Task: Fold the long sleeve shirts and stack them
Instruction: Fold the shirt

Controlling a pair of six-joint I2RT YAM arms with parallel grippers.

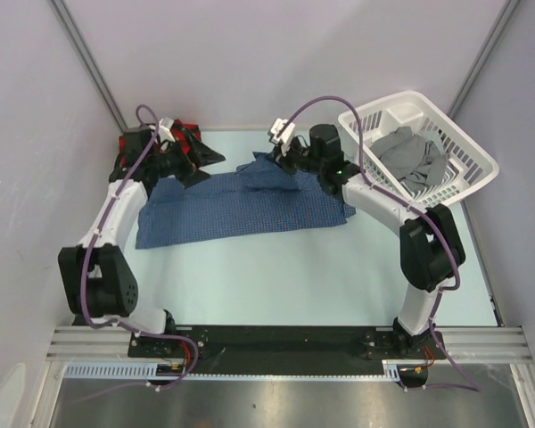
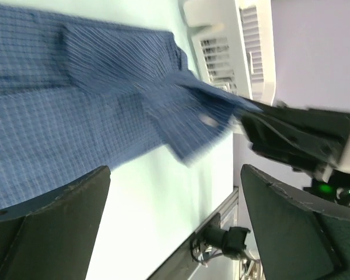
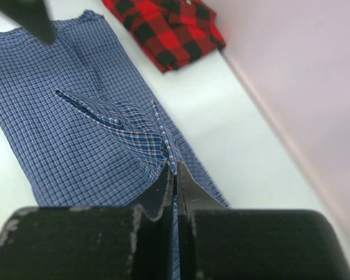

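The dark blue fine-check shirt (image 1: 241,207) lies spread across the far middle of the table. My right gripper (image 1: 283,164) is shut on a fold of its far edge (image 3: 163,146) and holds that fold lifted off the table. My left gripper (image 1: 207,160) is open and empty, hovering at the shirt's far left corner; the shirt (image 2: 76,99) shows beyond its fingers. The red-and-black plaid shirt (image 1: 185,132) lies folded at the far left, mostly hidden behind the left arm, and shows in the right wrist view (image 3: 163,29).
A white laundry basket (image 1: 468,152) stands at the far right with grey cloth (image 1: 415,160) inside. Walls close the table at the back and both sides. A metal rail runs along the near edge.
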